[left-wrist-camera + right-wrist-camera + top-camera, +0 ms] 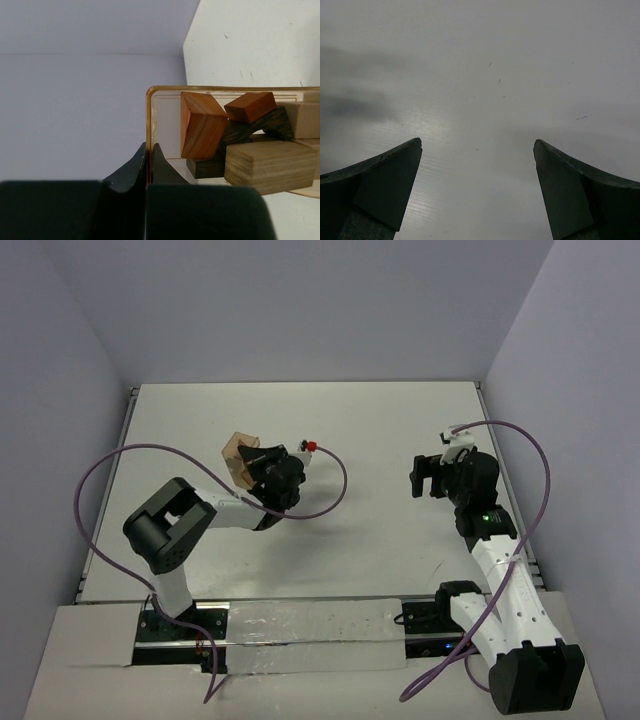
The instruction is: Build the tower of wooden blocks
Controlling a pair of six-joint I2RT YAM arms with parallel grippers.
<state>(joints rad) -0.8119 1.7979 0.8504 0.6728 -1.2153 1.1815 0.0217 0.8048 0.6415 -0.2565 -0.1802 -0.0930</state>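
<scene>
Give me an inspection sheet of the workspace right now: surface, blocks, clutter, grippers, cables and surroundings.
Surface: white table, a few small specks.
Job's things: wooden blocks piled in the orange tray; no tower built.
Clutter: small red item near the left wrist, cannot identify.
Grippers: left gripper shut on the tray's rim; right gripper open, holding nothing.
Cables: purple cables looping off both arms.
Surroundings: plain pale walls.
</scene>
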